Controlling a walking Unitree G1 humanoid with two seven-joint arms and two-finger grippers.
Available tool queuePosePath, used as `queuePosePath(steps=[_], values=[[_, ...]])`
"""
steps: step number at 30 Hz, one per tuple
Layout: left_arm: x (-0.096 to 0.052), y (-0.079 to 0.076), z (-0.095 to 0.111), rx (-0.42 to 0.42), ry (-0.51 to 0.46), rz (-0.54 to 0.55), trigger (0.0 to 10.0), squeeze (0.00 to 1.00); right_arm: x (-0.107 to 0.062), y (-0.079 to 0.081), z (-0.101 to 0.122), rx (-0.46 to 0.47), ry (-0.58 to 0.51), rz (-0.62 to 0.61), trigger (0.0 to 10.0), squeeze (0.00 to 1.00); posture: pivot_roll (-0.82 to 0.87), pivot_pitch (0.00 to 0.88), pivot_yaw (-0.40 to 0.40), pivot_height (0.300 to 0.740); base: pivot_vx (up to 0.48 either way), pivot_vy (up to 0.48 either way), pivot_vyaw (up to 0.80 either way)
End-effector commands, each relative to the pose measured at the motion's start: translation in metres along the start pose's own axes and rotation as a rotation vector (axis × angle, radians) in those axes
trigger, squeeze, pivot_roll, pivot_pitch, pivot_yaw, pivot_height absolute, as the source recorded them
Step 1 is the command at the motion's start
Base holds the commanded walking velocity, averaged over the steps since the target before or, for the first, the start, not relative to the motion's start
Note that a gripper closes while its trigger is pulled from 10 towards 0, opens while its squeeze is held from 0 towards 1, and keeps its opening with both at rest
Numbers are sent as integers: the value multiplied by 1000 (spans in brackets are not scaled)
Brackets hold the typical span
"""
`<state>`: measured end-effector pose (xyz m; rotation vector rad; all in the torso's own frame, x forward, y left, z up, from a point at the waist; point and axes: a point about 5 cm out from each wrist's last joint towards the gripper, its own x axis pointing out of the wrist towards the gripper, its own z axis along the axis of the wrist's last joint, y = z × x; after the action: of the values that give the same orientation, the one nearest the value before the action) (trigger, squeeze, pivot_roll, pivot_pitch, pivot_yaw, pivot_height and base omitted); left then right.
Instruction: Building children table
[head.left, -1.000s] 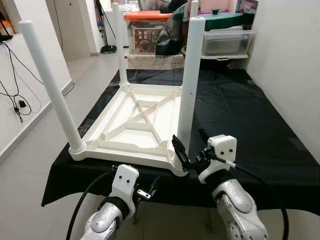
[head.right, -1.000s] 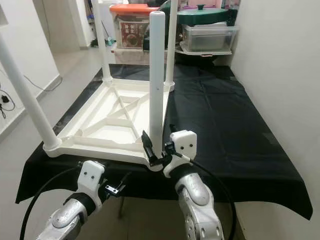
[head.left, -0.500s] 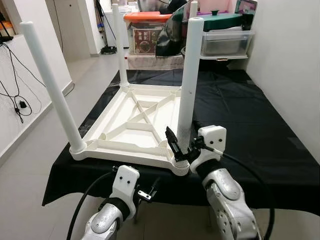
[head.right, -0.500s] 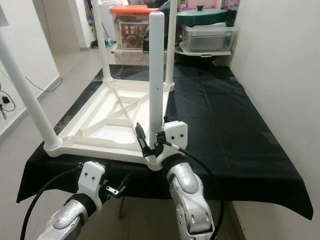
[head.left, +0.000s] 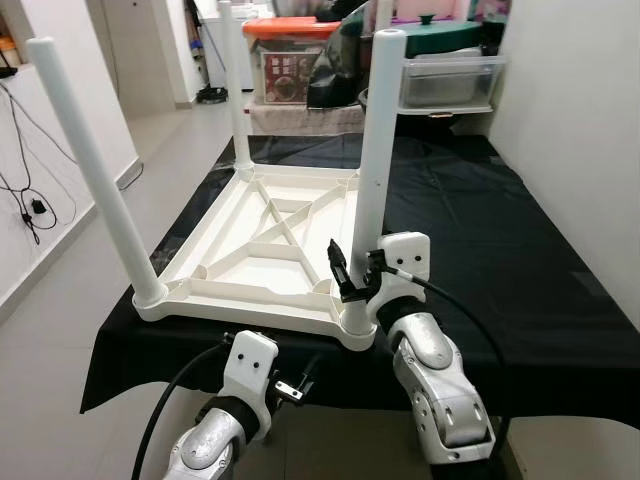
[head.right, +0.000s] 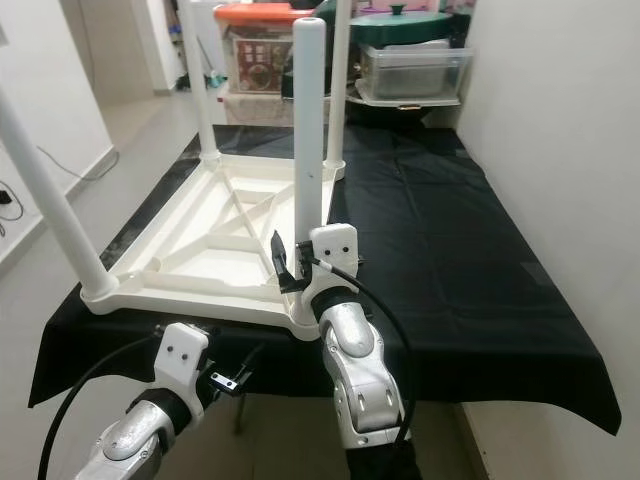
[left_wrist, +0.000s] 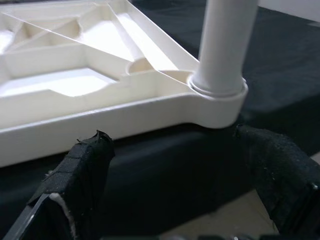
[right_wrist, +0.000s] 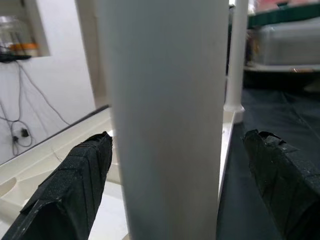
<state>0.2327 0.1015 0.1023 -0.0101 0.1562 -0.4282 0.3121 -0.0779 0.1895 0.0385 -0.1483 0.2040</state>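
Observation:
A white plastic children's table lies upside down on a black cloth, its legs pointing up. My right gripper is open at the base of the near-right leg, one finger on each side of it. In the right wrist view that leg stands between the black fingers, and no touch can be made out. My left gripper is open and empty, below and in front of the table's near edge. The left wrist view looks slightly down at the leg socket between the fingers.
The near-left leg leans slightly outward, and the far-left leg stands at the back. Storage boxes with an orange lid and a clear bin sit behind. A white wall runs along the right, and cables hang at left.
My right gripper has moved forward and to the left, from beside the near-right leg to straddling its base. The left arm has stayed put. The camera shifted slightly.

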Motion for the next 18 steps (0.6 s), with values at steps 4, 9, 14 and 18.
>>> queuePosePath(steps=[4,9,14,18], values=[[-4,-3,1,-10,6,-7,10000,0,5,0,-7,-18,60,-69,8745,0,54,62,-21,740,0,0,0],[-7,-5,2,-11,9,-11,10000,0,8,-4,-8,-28,79,-148,0,0,58,77,-18,740,0,0,0],[-10,-7,3,-11,11,-13,10000,0,13,-10,-6,-32,78,-193,0,0,64,100,-16,740,0,0,0],[-14,-9,5,-12,14,-15,10000,0,22,-15,-2,-4,65,-213,0,0,76,120,-14,740,0,0,0]])
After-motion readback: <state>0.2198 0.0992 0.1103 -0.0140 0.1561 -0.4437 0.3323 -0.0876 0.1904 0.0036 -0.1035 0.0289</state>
